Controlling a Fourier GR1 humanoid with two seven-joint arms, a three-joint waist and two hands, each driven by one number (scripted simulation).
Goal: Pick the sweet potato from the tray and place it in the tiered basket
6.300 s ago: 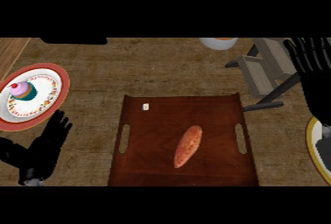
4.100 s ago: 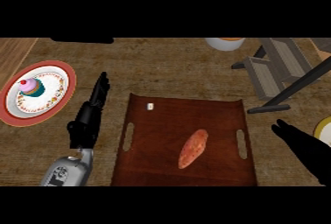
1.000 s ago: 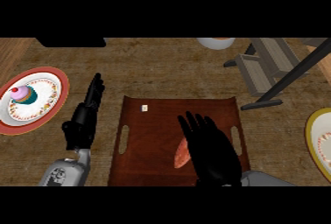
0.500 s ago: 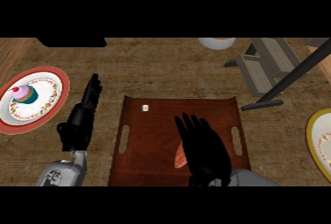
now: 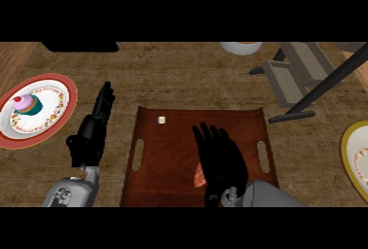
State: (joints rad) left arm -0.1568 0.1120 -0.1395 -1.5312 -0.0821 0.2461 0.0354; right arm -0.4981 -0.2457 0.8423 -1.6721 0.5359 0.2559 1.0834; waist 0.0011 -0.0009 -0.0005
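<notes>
The sweet potato lies on the tray, toward its near end. Only an orange sliver of it shows, at the left edge of the right robot hand, which covers the rest. That hand is spread flat over it with fingers straight and pointing away from the robot; nothing is curled round the potato, so it has hold of nothing as far as can be seen. Whether the palm touches the potato or hovers just above it cannot be told.

The left robot hand rests just beside the tray's left handle slot, fingers straight and empty. The tiered basket stands well apart at the far right of the surface — the potato is nowhere near it.

So the task looks early: the reach is made, but the grasp is not yet closed. The lift, the carry up and to the right, and the placing into a tier are all left — the fingers would have to wrap the potato first.
</notes>
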